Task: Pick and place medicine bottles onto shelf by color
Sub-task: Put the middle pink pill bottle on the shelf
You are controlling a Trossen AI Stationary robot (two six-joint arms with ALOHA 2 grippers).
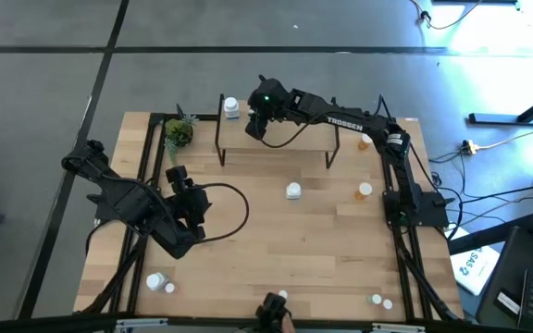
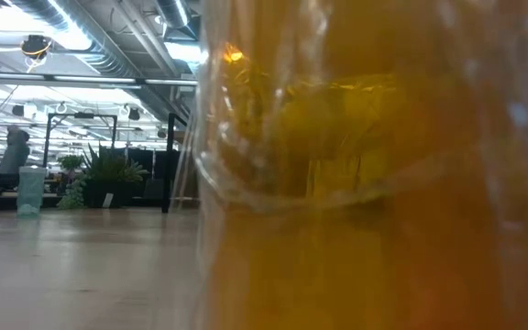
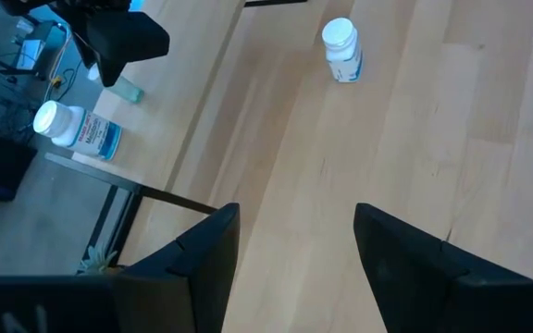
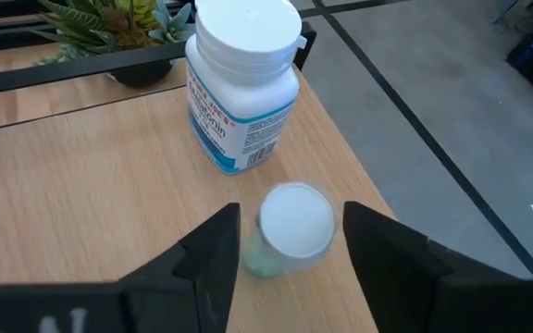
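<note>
**On the shelf's end: a pale green bottle between parted jaws**

At the far side of the table, the right gripper is over the end of the shelf nearest the potted plant. Its jaws stand a little apart on either side of a small pale green bottle with a white cap, which stands upright on the shelf plank; a thin gap shows on each side, so the jaws bracket it without a clear squeeze. Just beside it on the same plank stands a larger white bottle, upright, white-capped, with a blue and white label. The two bottles are close but apart.

The left gripper hangs over bare wood at the left middle of the table, its jaws half open and holding nothing. Beyond it one white bottle stands upright on the table, which the high view places near the table's middle, in front of the shelf.

More bottles are spread over the table in the high view: two white ones near the front left corner, a small pair near the front right, an orange one on the right side, and another orange one further back by the right arm. Whether any of these holds pills cannot be told.

An amber, see-through bottle standing right against the lens fills most of the low view, with the table top, a pale green bottle, plants and the room's ceiling showing beside it.
</note>
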